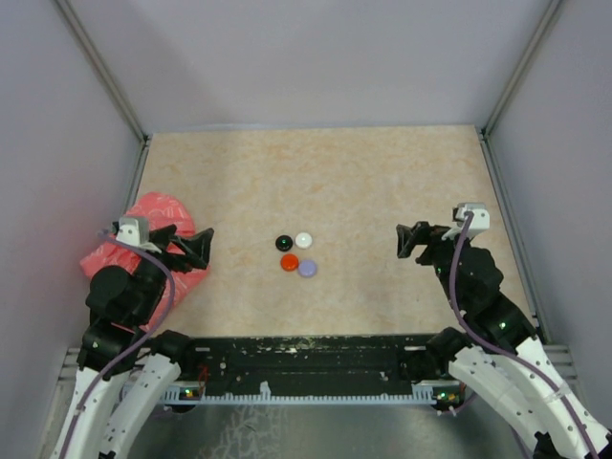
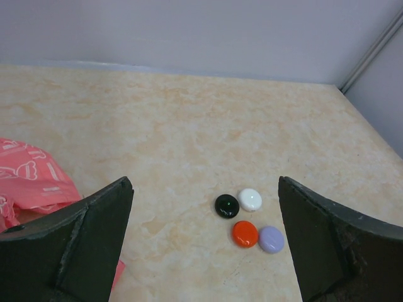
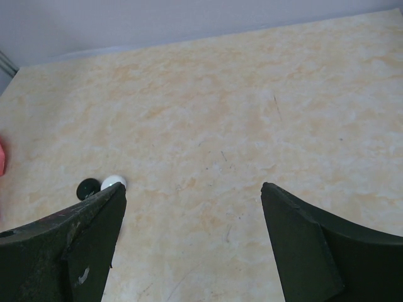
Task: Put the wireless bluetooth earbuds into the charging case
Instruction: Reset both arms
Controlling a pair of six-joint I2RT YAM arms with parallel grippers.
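Plainly, you had nothing in hand at this moment. Your left gripper (image 1: pixel 202 248) hung with its jaws spread wide and empty, over the right edge of the pink plastic bag (image 1: pixel 153 215) at the left side of the table (image 1: pixel 335 172), and it faced the middle. Your right gripper (image 1: pixel 402 241) was likewise spread and empty on the right side, well apart from everything.

Between them, near the table's centre, lay a tight cluster of four small glossy round pieces. The black disc (image 1: pixel 283 243) and the white disc (image 1: pixel 304 240) sat side by side. The red disc (image 1: pixel 289 261) and the lilac disc (image 1: pixel 307 269) sat just nearer to you.

The earbuds did not show in any view. No small stemmed piece lay on the bare table, and you could not tell whether any sat in the bag or inside those discs. No open charging case showed either; if the discs were the cases, they looked shut.

I judged that you stood either before the first pick or at the close with everything stowed, and the views did not settle which. If work remained, your next move called for finding an earbud first. After that you needed a low approach and a fine pinch, with the other arm steadying a disc.
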